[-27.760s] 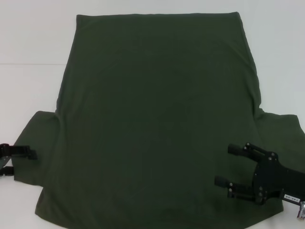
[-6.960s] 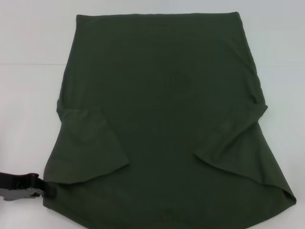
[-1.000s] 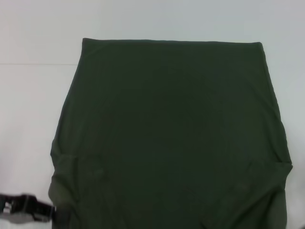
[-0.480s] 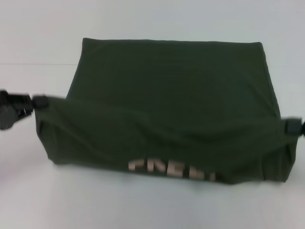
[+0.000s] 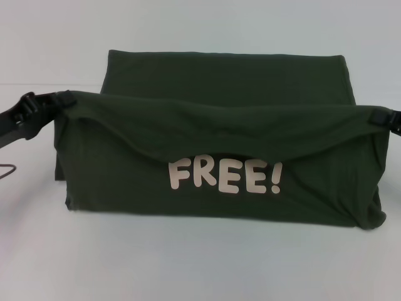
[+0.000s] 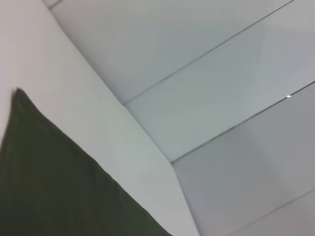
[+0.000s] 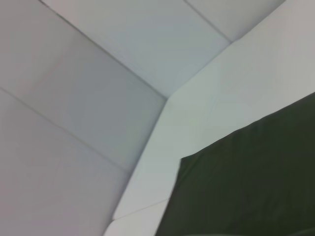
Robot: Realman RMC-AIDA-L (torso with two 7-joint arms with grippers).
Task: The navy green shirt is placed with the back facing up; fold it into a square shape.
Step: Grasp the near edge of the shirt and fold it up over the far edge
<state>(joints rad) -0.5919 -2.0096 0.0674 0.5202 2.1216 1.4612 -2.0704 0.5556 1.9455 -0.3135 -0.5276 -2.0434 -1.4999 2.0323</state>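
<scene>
White table [image 5: 188, 263]; 1 navy green shirt [image 5: 219, 141]; 2 hands gripping.

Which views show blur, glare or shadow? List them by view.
Head view: the navy green shirt and its FREE! lettering read crisply; soft shadow under the lifted fold; no glare; left gripper and right gripper pinch its corners. Both wrist views: evenly lit, slightly soft, no glare.

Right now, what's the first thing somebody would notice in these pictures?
The big off-white letters FREE! on the navy green shirt, right in the middle of the table. The left gripper and right gripper each pinch a corner of its lifted near part, which sags between them.
</scene>
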